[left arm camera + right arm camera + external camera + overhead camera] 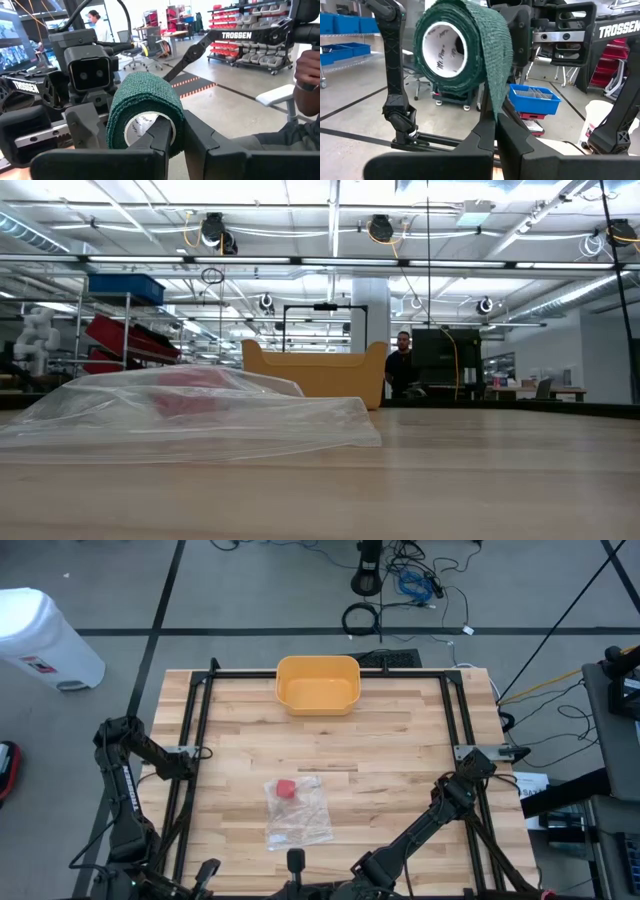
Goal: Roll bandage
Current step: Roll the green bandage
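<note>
Off the table's near edge, between the two wrists: green bandage roll (145, 117) clamped through its core by left gripper (172, 137), loose tail pinched by right gripper (495, 125), seemingly for tensioned winding.

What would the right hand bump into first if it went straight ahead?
Probably the green bandage roll. The right hand pinches its loose tail, and the roll sits just ahead, though how near is unclear.
</note>
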Controlling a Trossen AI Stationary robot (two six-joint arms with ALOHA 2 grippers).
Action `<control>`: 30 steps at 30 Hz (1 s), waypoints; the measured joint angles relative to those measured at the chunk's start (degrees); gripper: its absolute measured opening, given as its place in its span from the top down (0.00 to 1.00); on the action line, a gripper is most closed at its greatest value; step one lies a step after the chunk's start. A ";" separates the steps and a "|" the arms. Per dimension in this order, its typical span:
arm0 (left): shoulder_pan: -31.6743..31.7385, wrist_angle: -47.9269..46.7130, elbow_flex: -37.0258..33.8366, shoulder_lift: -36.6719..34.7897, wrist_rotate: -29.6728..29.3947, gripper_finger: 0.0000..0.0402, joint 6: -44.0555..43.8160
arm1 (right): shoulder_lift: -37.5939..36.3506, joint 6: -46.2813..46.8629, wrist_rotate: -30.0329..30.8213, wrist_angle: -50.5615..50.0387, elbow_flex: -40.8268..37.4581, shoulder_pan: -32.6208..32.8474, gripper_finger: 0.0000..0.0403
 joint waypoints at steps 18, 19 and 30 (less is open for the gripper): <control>1.87 -0.33 0.00 0.00 -4.59 0.90 0.10 | 0.00 0.52 -4.16 -0.02 0.02 -0.07 0.99; 1.89 -0.52 0.00 0.00 -4.59 0.90 0.05 | 0.00 0.52 -4.21 -0.03 0.02 -0.07 0.99; 1.67 -2.31 0.00 0.00 -4.68 0.90 -0.45 | 0.00 0.51 -4.58 -0.22 0.02 0.25 0.99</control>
